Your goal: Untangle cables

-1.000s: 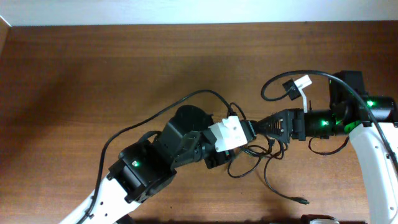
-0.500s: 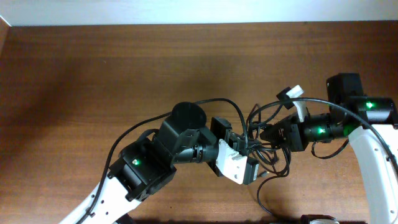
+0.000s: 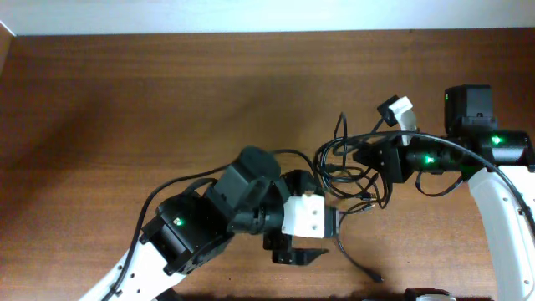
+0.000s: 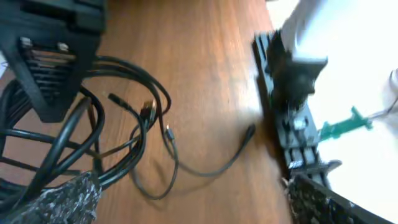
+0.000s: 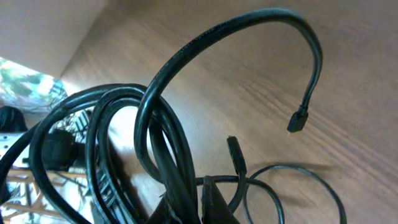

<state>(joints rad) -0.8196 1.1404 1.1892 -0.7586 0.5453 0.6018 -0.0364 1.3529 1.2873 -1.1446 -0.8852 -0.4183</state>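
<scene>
The cables are a bunch of thin black loops in the middle right of the brown table. My right gripper is shut on the bunch from the right. In the right wrist view the jaws pinch several black cables, and one strand arcs up to a free plug. My left gripper stands open just below and left of the bunch, with nothing between its fingers. In the left wrist view the cables lie ahead to the left of the left gripper. A loose tail ends in a plug.
The right arm's own thicker wire, with a white connector, loops above its wrist. The right arm's base with a green clamp stands at the table's edge. A pale wall borders the table's far side.
My right gripper closed on the bunch and held it. My left gripper let go of the cables, opened and dropped back toward the near edge.
</scene>
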